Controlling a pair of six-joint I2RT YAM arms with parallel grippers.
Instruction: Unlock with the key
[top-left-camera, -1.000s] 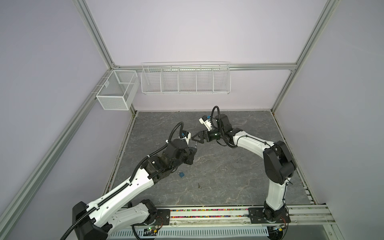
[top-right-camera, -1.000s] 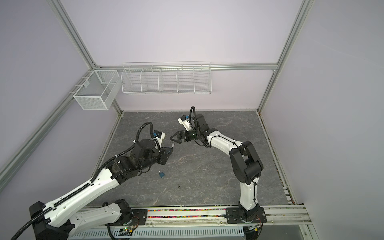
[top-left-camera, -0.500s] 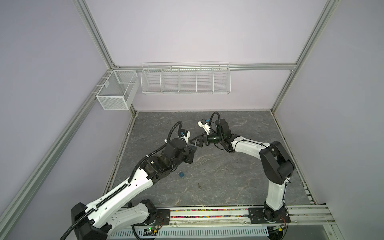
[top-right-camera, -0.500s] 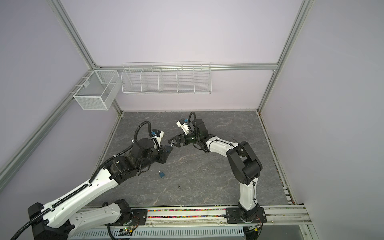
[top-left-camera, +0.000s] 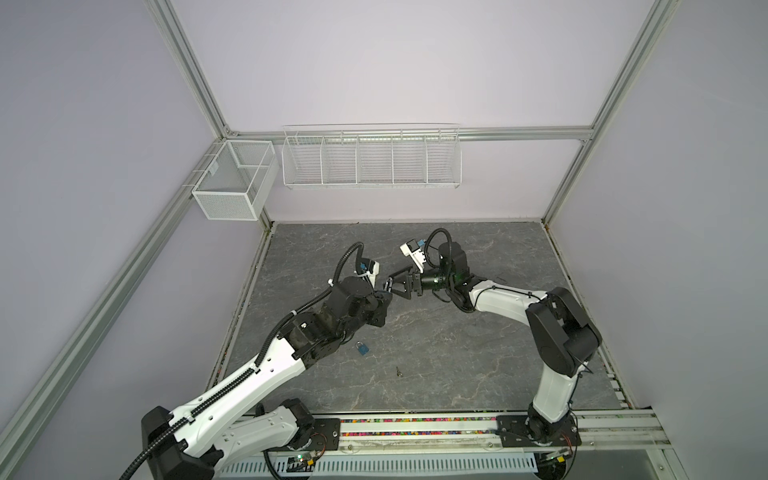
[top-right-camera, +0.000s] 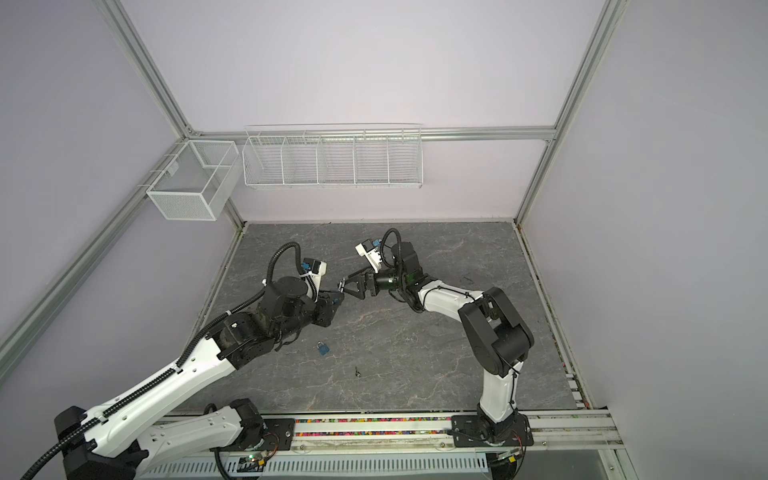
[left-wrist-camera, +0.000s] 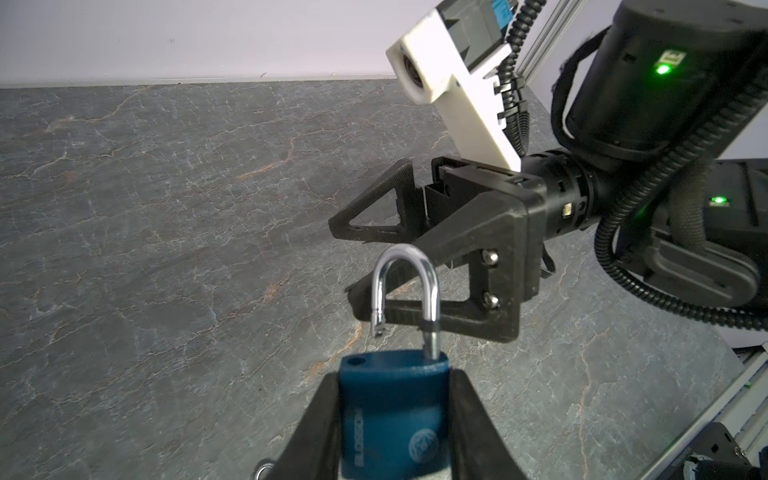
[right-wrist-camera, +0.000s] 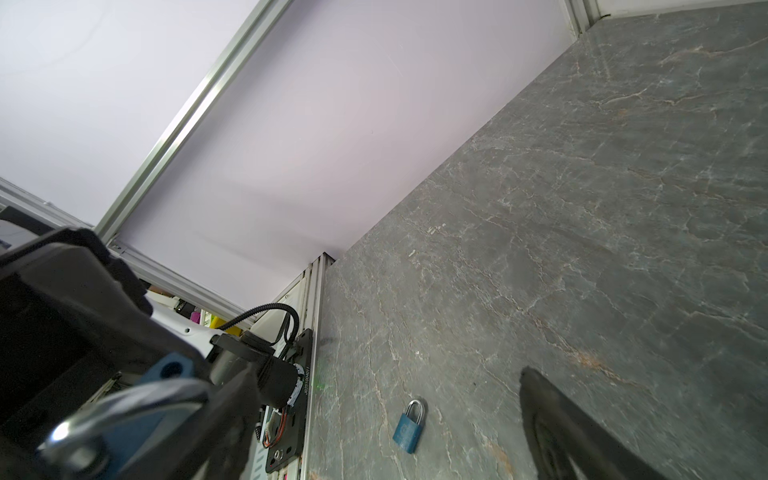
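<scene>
Above the table (top-left-camera: 457, 332), the left gripper (left-wrist-camera: 392, 380) clamps a blue padlock (left-wrist-camera: 392, 411), shackle (left-wrist-camera: 431, 299) already sprung; the right gripper (left-wrist-camera: 343, 259) gapes empty beside it, while a shut second padlock (top-left-camera: 362, 348) and the key (top-left-camera: 399, 371) lie below.

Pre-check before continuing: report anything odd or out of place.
The padlock in the left gripper has its shackle sprung open, yet a key-like piece lies loose on the table near a second padlock, closed.

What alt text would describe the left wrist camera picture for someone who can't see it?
A blue padlock, its silver shackle popped open, is pinched between two black fingers up close. Just beyond it, the right arm's open fingers hover over a grey marbled table.
</scene>
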